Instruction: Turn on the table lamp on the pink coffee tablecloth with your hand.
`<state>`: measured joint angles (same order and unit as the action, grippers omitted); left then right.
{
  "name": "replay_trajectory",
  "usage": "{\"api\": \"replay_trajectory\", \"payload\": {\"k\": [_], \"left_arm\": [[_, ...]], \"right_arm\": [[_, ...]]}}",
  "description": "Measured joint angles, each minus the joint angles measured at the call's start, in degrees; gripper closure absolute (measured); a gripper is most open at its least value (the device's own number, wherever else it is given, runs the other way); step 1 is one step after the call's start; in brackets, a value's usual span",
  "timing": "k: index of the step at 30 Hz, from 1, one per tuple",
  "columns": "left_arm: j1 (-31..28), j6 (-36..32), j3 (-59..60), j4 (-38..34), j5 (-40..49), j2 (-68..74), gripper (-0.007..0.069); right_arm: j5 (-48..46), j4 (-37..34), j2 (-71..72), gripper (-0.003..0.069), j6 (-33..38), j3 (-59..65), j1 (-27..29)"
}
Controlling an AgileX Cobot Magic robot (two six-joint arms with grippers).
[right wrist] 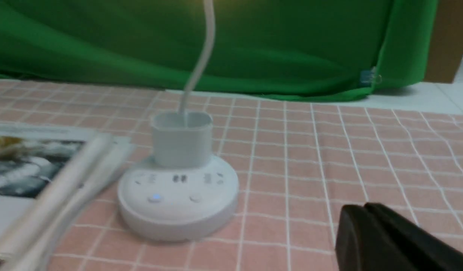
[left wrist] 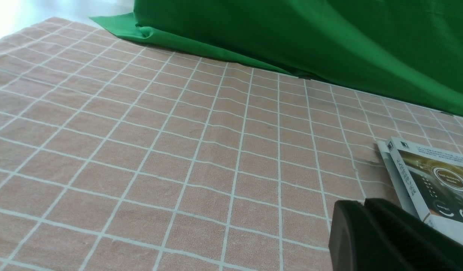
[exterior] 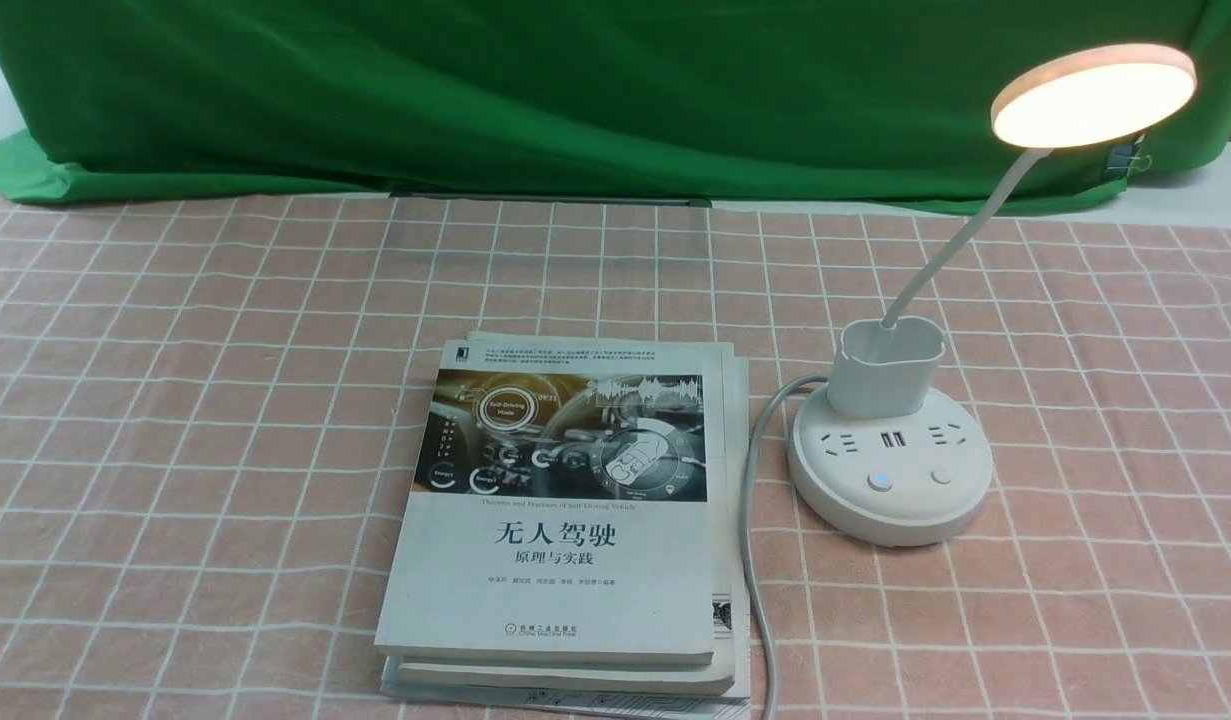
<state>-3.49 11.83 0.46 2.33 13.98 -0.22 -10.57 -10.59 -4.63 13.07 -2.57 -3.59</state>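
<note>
Nearest the camera in the front view, a stack of books (exterior: 565, 530) is seen lying flat on the pink coffee tablecloth (exterior: 175, 420), at about 6 o'clock in the scene, its top cover printed with Chinese characters. A white cable (exterior: 753, 520) is run along the right edge of the stack toward the front edge of the bench.

Just beside the books, at about 3 o'clock from them, the table lamp (exterior: 890, 465) is stood upright on the cloth. A small blue light is shown on the left of the two buttons on its round base. Its thin neck is curved up toward 1 o'clock, and the disc head is lit with a warm glow.

Behind everything, at 12 o'clock, a green backdrop cloth (exterior: 575, 90) is hung.

Neither arm is seen in the front view. The left tool (left wrist: 366, 233) is shown closed and holding nothing, near a corner of the books. The right tool (right wrist: 370, 237) is likewise closed and empty, apart from the lamp base.
</note>
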Motion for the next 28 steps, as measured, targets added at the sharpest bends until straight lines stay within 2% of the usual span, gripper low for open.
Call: {"api": "replay_trajectory", "payload": {"k": [5,28], "left_arm": [[0.00,0.00,0.00,0.00,-0.06,0.00,0.0606],[0.00,0.00,0.00,0.00,-0.02,0.00,0.0606]], "right_arm": [[-1.85,0.67,4.45,0.0629,0.00,2.97,0.10],[-2.83,0.88,4.52,0.0589,-0.01,2.97,0.25]]}}
